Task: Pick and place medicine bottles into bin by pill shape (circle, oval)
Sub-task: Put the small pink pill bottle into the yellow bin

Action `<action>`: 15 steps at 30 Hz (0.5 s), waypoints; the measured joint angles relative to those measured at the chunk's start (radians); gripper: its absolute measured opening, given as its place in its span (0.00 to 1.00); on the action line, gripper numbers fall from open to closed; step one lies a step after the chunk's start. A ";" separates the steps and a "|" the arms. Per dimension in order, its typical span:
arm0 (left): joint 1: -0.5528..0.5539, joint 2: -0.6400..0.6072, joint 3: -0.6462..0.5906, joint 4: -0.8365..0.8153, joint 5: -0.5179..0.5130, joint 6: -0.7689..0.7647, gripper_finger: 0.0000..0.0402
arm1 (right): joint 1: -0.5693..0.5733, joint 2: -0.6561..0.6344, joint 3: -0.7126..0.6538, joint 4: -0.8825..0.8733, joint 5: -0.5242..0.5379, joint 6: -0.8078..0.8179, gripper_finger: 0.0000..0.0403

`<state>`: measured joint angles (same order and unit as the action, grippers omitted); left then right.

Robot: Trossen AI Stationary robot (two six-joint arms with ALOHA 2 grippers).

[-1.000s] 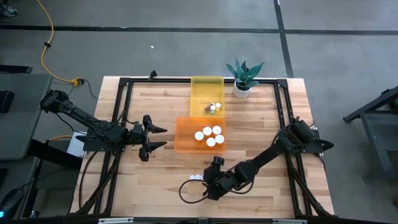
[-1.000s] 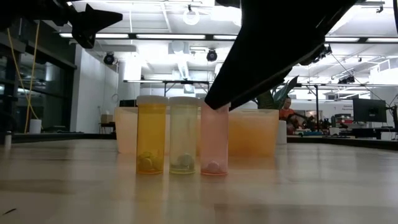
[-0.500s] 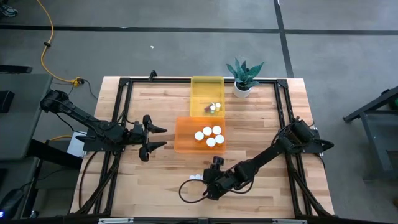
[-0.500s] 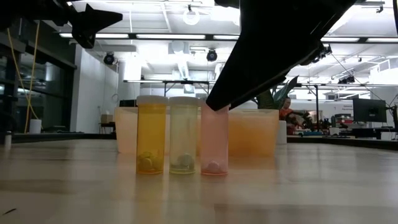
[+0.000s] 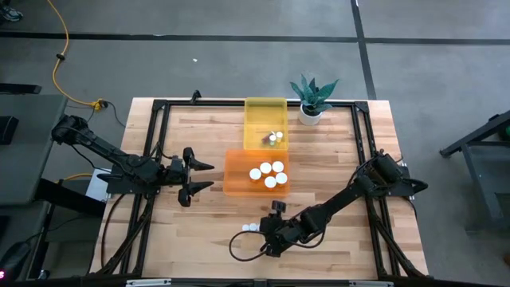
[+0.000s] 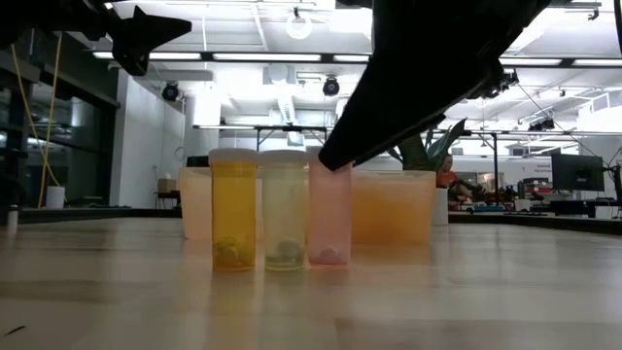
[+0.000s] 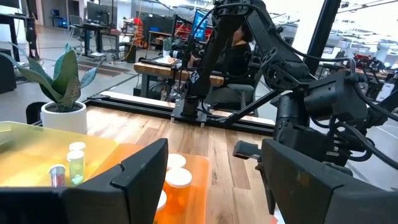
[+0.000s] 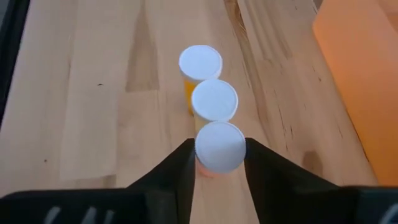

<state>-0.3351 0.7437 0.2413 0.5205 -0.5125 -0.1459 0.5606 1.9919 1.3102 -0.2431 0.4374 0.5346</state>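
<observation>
The right claw (image 8: 219, 163) stood astride the pink bottle (image 6: 329, 211), fingers apart and not yet clamped; it looked mid-pick near the table's front edge. Closing seemed next, then a lift toward the orange bin (image 5: 236, 177).

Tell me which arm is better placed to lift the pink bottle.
The right. Its gripper already has a finger on either side of the pink bottle, nearest in the row of three. The left gripper hangs open beside the orange bin, well away.
</observation>
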 joint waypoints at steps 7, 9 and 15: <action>0.000 0.000 0.000 0.000 0.000 0.000 0.61 | 0.003 -0.035 0.001 -0.063 -0.001 -0.053 0.23; 0.000 0.000 0.000 0.000 0.000 0.000 0.61 | 0.009 -0.059 0.001 -0.113 -0.002 -0.054 0.23; 0.000 0.000 0.000 -0.002 0.000 0.000 0.61 | 0.039 -0.159 0.001 -0.268 -0.003 -0.042 0.23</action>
<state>-0.3355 0.7441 0.2413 0.5190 -0.5121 -0.1459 0.5998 1.8329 1.3109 -0.5109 0.4345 0.4922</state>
